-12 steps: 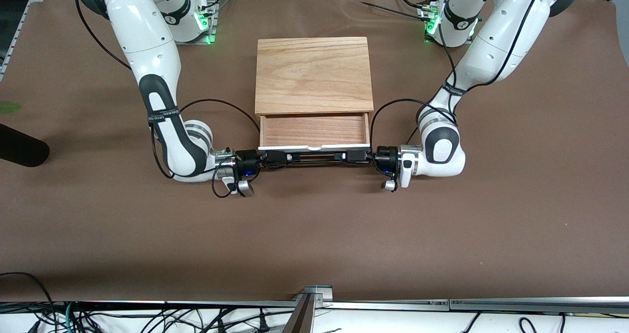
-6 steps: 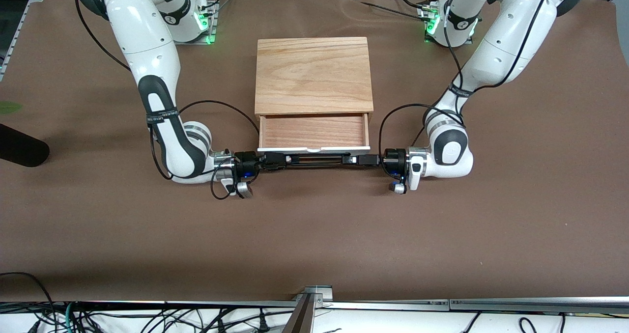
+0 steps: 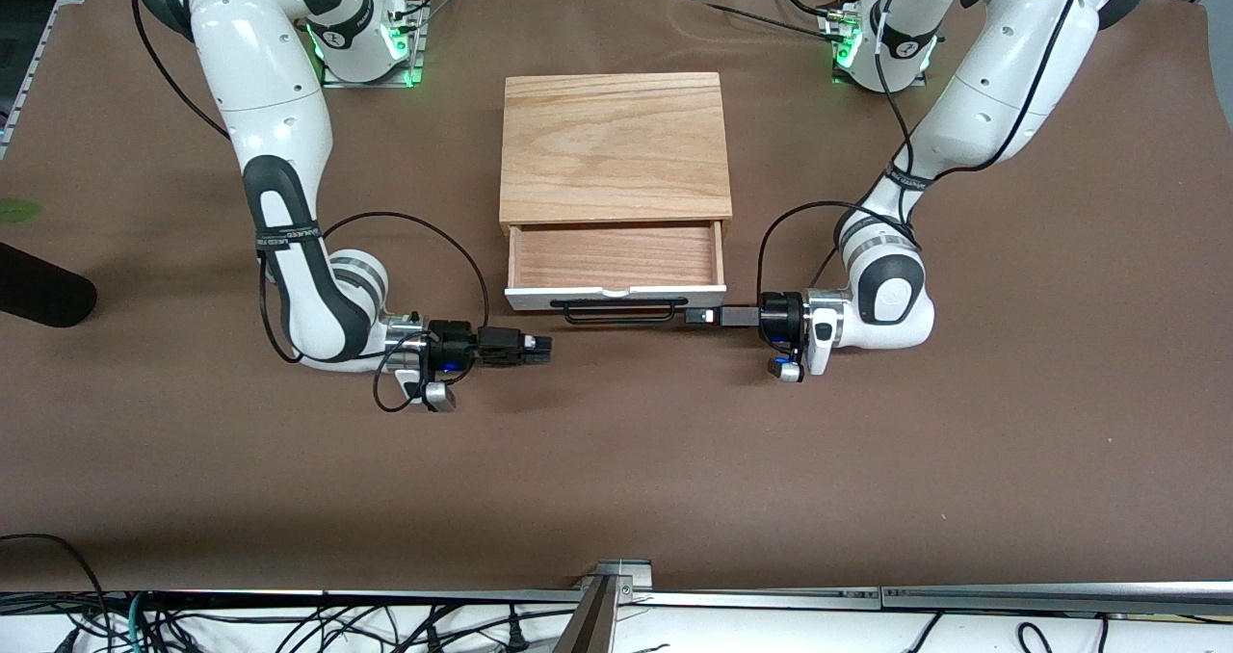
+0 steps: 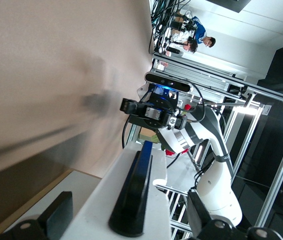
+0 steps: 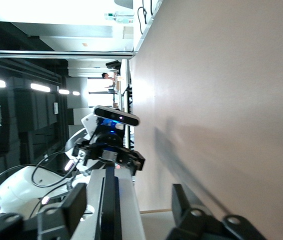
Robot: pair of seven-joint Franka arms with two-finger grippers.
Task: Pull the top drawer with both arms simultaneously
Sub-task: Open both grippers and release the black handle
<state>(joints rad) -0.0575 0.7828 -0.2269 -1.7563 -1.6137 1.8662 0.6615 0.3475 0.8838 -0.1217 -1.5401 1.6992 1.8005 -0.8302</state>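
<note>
The top drawer stands pulled out of the oak cabinet, its wood tray empty. Its white front carries the black bar handle. My left gripper is open and empty, well above the table just off the handle's end toward the left arm's end. In the left wrist view the handle runs ahead between its fingers. My right gripper is open and empty, clear of the handle. The right wrist view shows the handle ahead of its fingers.
A brown cloth covers the table. A black object and a green scrap lie at the right arm's end. The arm bases stand beside the cabinet's back. Cables run along the edge nearest the camera.
Both grippers let go of the handle and drew outward. The right gripper moved toward its arm's end and nearer the camera; the left backed off the handle's end. The drawer stayed open.
</note>
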